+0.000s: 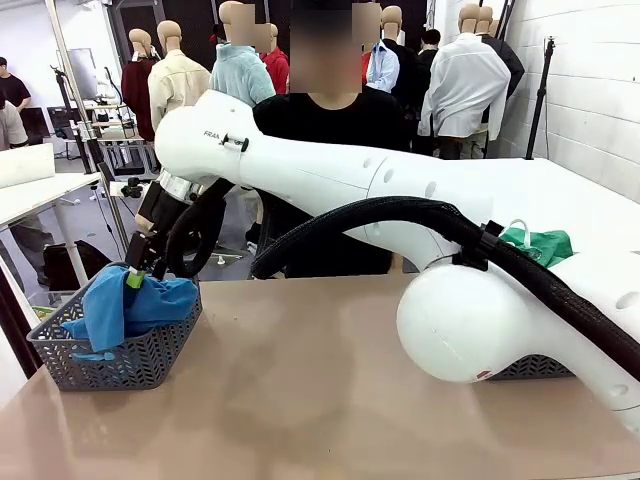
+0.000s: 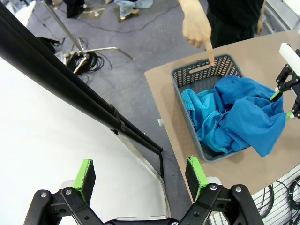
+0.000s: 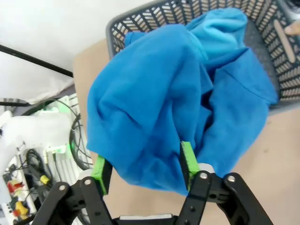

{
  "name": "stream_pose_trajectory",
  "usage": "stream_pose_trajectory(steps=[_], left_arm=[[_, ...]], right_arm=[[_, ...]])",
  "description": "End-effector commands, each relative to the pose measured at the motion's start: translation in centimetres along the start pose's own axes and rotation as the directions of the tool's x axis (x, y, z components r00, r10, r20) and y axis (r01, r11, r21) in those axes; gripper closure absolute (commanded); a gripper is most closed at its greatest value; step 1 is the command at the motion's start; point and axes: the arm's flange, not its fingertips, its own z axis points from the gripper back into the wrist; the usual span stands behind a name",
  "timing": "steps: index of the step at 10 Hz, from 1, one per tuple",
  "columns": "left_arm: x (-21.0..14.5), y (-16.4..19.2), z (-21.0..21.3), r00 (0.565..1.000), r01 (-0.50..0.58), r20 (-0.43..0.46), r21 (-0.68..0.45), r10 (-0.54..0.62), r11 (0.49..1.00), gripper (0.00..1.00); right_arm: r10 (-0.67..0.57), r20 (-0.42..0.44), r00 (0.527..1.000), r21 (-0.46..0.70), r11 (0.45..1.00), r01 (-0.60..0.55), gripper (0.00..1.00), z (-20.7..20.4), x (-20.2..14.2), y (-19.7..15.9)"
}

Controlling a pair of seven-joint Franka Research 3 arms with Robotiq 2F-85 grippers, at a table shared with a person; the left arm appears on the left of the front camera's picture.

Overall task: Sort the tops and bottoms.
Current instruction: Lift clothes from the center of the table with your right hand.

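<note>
Right end effector [image 3: 143, 166] is half open around the blue shirt [image 3: 154, 93], maybe loose; it should lift straight off the basket [image 1: 130, 365].

Robot lab or studio: light stands [image 1: 75, 110], cables on grey floor [image 2: 82, 58], white brick wall [image 1: 590, 90], worktables [image 1: 40, 190], people standing in back [image 1: 12, 95].

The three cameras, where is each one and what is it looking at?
Front view: between the arms, facing the person across the table; right arm reaches to the grey basket.
Left wrist view: high up, looking down past the open left gripper at the basket and a pointing hand.
Right wrist view: right gripper around the blue shirt.
All share basket and shirt.
</note>
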Motion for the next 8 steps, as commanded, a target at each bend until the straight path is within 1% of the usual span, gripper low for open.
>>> stream_pose_trajectory(steps=[1,3,4,5,6,7,8], left_arm=[[0.1,0.1,0.0,1.0,0.0,0.001,0.001,0.0,1.0,0.0],[0.1,0.1,0.0,1.0,0.0,0.001,0.001,0.0,1.0,0.0],[0.1,0.1,0.0,1.0,0.0,0.001,0.001,0.0,1.0,0.0],[0.1,0.1,0.0,1.0,0.0,0.001,0.001,0.0,1.0,0.0],[0.1,0.1,0.0,1.0,0.0,0.001,0.001,0.0,1.0,0.0],[0.1,0.1,0.0,1.0,0.0,0.001,0.001,0.0,1.0,0.0],[0.1,0.1,0.0,1.0,0.0,0.001,0.001,0.0,1.0,0.0]], right_arm=[[-0.006,-0.095,0.995,-0.069,0.998,-0.001,0.0,1.5,17.1,-5.2],[0.068,-0.103,0.992,-0.088,0.993,-0.077,0.0,5.5,13.7,-2.5],[0.05,-0.122,0.991,-0.144,0.987,-0.067,0.0,7.2,11.9,-1.7],[-0.027,-0.119,0.992,-0.201,0.98,0.003,0.0,8.9,9.7,-1.4],[-0.061,-0.202,0.977,-0.21,0.978,0.017,0.0,10.1,7.7,-1.6],[-0.101,-0.219,0.971,-0.207,0.977,0.055,0.0,10.7,6.1,-2.0],[-0.078,-0.22,0.972,-0.176,0.984,0.039,0.0,10.5,5.4,-2.5]])
